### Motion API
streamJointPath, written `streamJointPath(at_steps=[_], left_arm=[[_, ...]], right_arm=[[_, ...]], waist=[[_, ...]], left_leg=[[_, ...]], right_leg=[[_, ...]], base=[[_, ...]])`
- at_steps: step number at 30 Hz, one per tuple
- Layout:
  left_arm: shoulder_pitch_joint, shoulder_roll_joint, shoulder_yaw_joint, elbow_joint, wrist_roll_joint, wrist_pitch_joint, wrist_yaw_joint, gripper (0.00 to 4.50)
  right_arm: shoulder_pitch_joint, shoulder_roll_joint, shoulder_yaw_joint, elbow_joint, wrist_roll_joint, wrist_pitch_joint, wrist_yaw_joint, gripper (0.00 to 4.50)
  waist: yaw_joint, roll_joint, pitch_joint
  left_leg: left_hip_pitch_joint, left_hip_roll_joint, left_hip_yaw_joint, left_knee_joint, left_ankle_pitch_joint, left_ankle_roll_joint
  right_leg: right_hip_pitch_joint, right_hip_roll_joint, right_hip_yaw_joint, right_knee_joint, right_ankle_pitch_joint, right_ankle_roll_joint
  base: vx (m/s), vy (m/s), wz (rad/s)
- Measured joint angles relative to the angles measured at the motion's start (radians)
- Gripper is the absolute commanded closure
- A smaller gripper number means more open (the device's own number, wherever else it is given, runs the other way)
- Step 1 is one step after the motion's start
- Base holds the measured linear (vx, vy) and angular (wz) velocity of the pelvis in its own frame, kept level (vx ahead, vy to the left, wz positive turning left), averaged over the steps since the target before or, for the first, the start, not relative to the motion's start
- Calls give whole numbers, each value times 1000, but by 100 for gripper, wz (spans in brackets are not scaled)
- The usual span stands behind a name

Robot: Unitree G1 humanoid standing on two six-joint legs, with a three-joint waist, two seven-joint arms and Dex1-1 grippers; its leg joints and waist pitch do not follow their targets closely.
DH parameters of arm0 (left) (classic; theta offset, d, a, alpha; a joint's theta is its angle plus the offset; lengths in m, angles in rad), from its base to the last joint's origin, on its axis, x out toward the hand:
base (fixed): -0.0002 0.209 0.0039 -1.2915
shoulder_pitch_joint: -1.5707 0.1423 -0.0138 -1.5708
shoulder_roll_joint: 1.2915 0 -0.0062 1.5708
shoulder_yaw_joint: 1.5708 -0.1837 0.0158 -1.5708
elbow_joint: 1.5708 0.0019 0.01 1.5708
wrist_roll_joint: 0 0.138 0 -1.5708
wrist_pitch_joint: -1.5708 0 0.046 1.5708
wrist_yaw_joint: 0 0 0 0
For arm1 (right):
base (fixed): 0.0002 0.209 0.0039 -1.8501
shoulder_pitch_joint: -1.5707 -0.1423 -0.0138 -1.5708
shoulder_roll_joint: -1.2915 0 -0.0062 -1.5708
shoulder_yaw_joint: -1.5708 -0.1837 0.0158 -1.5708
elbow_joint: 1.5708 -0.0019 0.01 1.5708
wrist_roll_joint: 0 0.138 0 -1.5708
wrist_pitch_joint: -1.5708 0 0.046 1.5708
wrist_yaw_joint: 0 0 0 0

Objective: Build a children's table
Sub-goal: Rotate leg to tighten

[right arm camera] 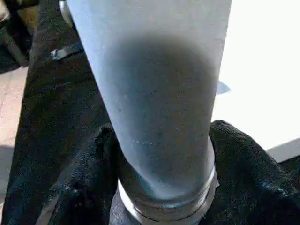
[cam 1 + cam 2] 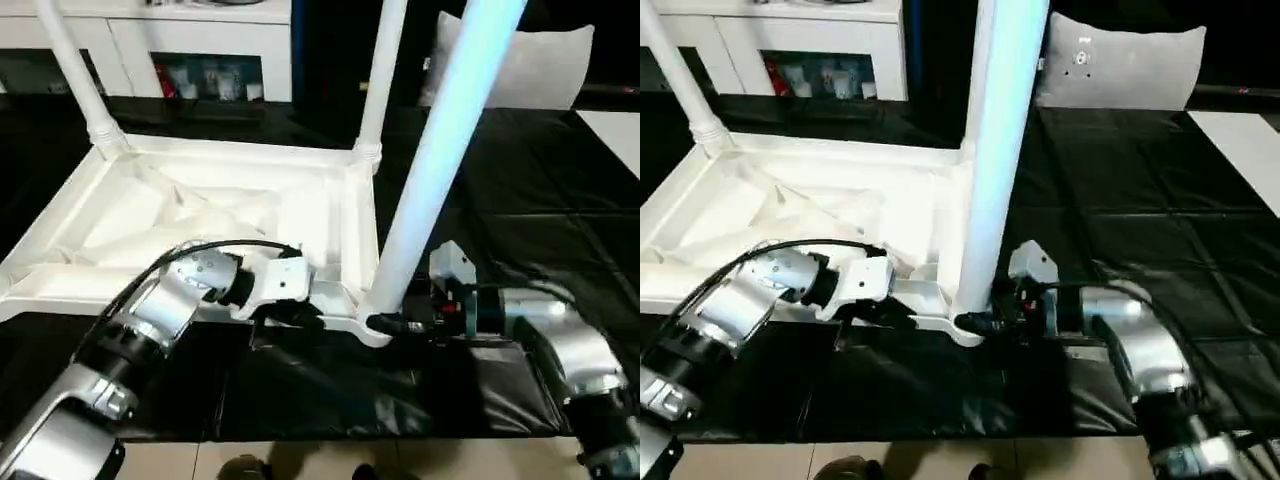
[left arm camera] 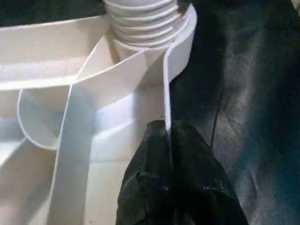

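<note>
On the black-covered work table (image 2: 560, 200):
Tabletop: the children's table top (image 2: 150, 215) lies ribbed side up, toward nine o'clock.
Legs: two legs (image 2: 375, 75) stand in the far corner sockets, at eleven and twelve o'clock.
Near leg: a third leg (image 2: 440, 150) stands in the near right corner socket.
Left gripper (image 3: 168, 136): pinched tight on the top's thin side wall.
Right gripper (image 1: 164, 178): clasping the near leg's base.

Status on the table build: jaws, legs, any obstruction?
Left gripper shut on tabletop rim. Right gripper jaws around near-corner leg at its base. Two far legs upright. Nothing in the way.
</note>
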Motion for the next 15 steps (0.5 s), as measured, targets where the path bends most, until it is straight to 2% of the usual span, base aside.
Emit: streamJointPath(at_steps=[5,7,9,12,15], left_arm=[[16,-67,37,0,22,111,152,450],[9,-131,62,9,55,176,266,450],[-8,-206,76,20,82,250,377,450],[-10,-276,89,21,83,314,478,450],[-13,-317,93,15,96,361,548,450]], right_arm=[[3,107,-50,6,-44,50,-250,185],[-26,197,-99,26,-73,100,-419,185],[-64,261,-141,58,-99,136,-572,185],[-96,302,-169,94,-106,146,-693,185],[-122,329,-182,123,-115,143,-770,185]], waist=[[-27,1,-2],[-47,1,-2],[-58,1,-1],[-68,1,-1],[-69,2,-1]], left_leg=[[2,0,0,2,2,-3],[4,0,-1,7,2,-3],[2,0,-1,11,2,-2],[0,1,-2,10,1,-2],[-1,1,-3,9,1,-2]], right_leg=[[3,0,0,-3,-3,5],[2,0,-1,-3,-3,5],[2,-1,-2,-4,-3,5],[3,-1,-5,-14,-3,6],[3,-1,-7,-20,-3,5]], base=[[-11,2,-2],[0,0,0],[0,0,0],[0,0,0],[0,0,0]])
